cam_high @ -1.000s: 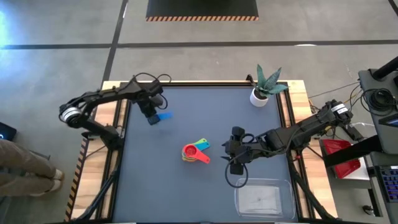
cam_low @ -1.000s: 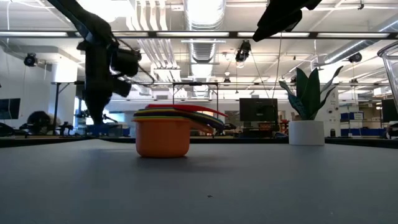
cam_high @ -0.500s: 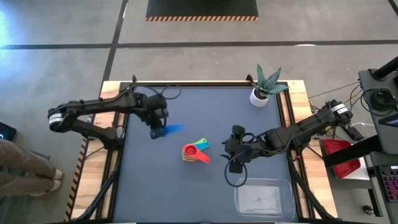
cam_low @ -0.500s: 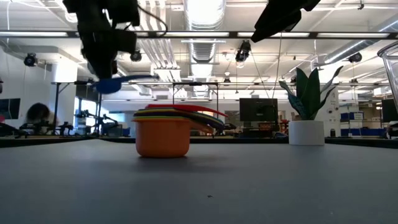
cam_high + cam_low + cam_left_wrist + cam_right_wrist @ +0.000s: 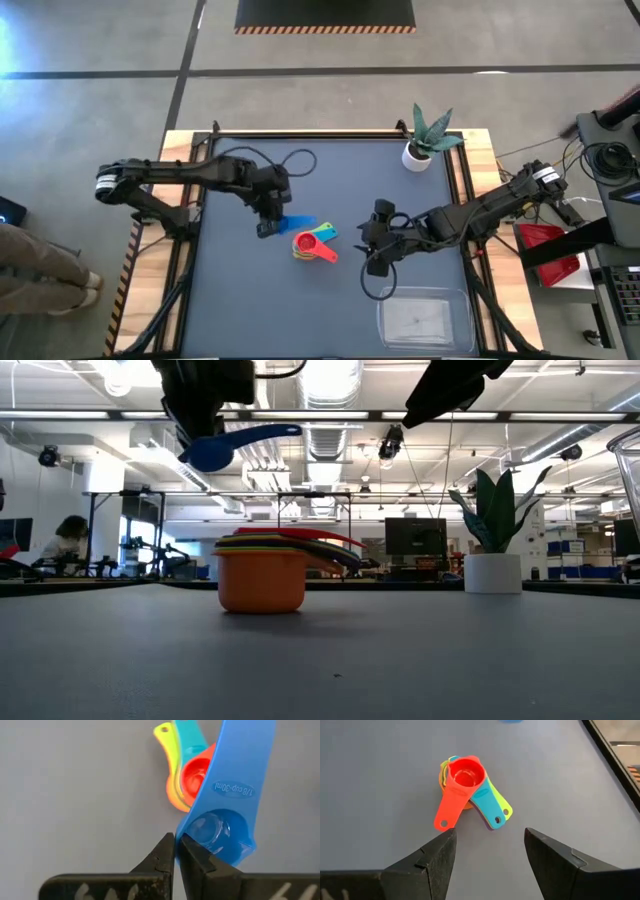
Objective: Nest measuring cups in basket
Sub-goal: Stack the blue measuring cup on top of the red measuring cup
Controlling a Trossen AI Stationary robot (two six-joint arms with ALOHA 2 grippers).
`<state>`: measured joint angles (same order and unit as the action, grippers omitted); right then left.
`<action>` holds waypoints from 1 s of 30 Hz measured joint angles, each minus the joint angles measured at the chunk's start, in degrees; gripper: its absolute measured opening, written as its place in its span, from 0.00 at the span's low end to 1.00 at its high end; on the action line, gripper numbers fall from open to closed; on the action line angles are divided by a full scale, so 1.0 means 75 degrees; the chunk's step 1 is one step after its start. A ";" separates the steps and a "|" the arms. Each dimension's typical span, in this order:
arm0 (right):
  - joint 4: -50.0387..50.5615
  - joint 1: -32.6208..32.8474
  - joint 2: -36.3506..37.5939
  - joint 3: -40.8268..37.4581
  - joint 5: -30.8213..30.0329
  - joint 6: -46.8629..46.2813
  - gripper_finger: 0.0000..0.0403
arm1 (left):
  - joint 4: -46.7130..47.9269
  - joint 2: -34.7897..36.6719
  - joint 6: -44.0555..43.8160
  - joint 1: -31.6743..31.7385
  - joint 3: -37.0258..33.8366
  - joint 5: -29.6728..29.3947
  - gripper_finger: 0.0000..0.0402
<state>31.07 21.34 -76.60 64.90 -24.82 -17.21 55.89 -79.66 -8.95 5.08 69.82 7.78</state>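
My left gripper (image 5: pixel 175 851) is shut on a blue measuring cup (image 5: pixel 300 221) and holds it in the air (image 5: pixel 235 445), just left of a nested stack of cups (image 5: pixel 312 243). The stack stands on the table on its orange bottom cup (image 5: pixel 262 578), with the red cup (image 5: pixel 465 775) on top and the handles fanned out. My right gripper (image 5: pixel 490 855) hovers open to the right of the stack (image 5: pixel 375 262), touching nothing. The clear basket (image 5: pixel 382 312) sits at the near right. My left gripper pinches the wall of the blue cup's bowl (image 5: pixel 186 831) between its two fingers, on the side away from the handle (image 5: pixel 235 765). The fingers come steeply from above. The cup is lifted clear, roughly level, its handle pointing toward the stack.
A white pot with a green plant (image 5: pixel 420 150) stands at the far right corner. The dark table top (image 5: pixel 260 300) lies bare on the near left side and between the stack and the basket.
My left gripper has lifted the blue cup off the table at the far left. It has carried it up and toward the right and near side, to just beside the stack, turning as it went. The cup stays roughly level.
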 joint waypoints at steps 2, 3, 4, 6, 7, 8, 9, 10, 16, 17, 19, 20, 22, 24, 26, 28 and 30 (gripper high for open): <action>0.0023 0.0000 0.0000 0.0000 -0.0097 -0.0084 0.56 | -0.0013 -0.0313 0.0002 -0.0188 0.0230 0.0047 0.00; 0.0035 0.0000 0.0000 0.0000 -0.0105 -0.0107 0.56 | -0.0035 -0.0480 0.0015 -0.0268 0.0351 0.0051 0.00; 0.0032 0.0000 0.0000 0.0000 -0.0108 -0.0110 0.56 | -0.0051 -0.0650 0.0048 -0.0338 0.0471 0.0055 0.00; 0.0029 0.0000 0.0000 0.0000 -0.0119 -0.0162 0.56 | -0.0096 -0.0958 0.0118 -0.0449 0.0683 0.0066 0.00; 0.0027 0.0000 0.0000 0.0000 -0.0119 -0.0186 0.56 | -0.0136 -0.1096 0.0170 -0.0491 0.0781 0.0066 0.00; 0.0026 0.0000 0.0000 0.0000 -0.0119 -0.0211 0.56 | -0.0156 -0.1231 0.0231 -0.0524 0.0875 0.0066 0.00; 0.0026 0.0000 0.0000 0.0000 -0.0117 -0.0229 0.56 | -0.0165 -0.1342 0.0274 -0.0552 0.0954 0.0068 0.00; 0.0022 0.0000 0.0000 0.0000 -0.0119 -0.0231 0.56 | -0.0184 -0.1441 0.0303 -0.0577 0.1007 0.0097 0.00; 0.0028 0.0000 0.0009 0.0000 -0.0117 -0.0224 0.56 | -0.0336 -0.1755 0.0391 -0.0638 0.1176 0.0302 0.00; 0.0029 0.0000 0.0012 0.0000 -0.0117 -0.0224 0.56 | -0.0352 -0.1795 0.0390 -0.0641 0.1184 0.0302 0.00; 0.0031 0.0000 0.0012 0.0000 -0.0116 -0.0186 0.56 | -0.0447 -0.1838 0.0388 -0.0665 0.1187 0.0349 0.00; 0.0034 0.0000 0.0012 0.0000 -0.0117 -0.0180 0.56 | -0.0518 -0.1844 0.0385 -0.0674 0.1180 0.0433 0.00; 0.0029 0.0000 0.0012 0.0000 -0.0117 -0.0186 0.56 | -0.0649 -0.1844 0.0342 -0.0708 0.1161 0.0517 0.00; 0.0026 0.0000 0.0012 0.0000 -0.0117 -0.0186 0.56 | -0.0659 -0.1850 0.0334 -0.0763 0.1145 0.0526 0.00; 0.0023 0.0000 0.0012 0.0000 -0.0117 -0.0183 0.56 | -0.0690 -0.1853 0.0327 -0.0806 0.1143 0.0526 0.00; 0.0023 0.0000 0.0012 0.0000 -0.0117 -0.0175 0.56 | -0.0735 -0.1853 0.0329 -0.0828 0.1143 0.0532 0.00; 0.0024 0.0000 0.0012 0.0000 -0.0117 -0.0175 0.56 | -0.0756 -0.1853 0.0329 -0.0836 0.1143 0.0535 0.00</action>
<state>31.25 21.34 -76.51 64.90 -25.69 -18.52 50.21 -93.56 -6.48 -1.19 78.39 11.79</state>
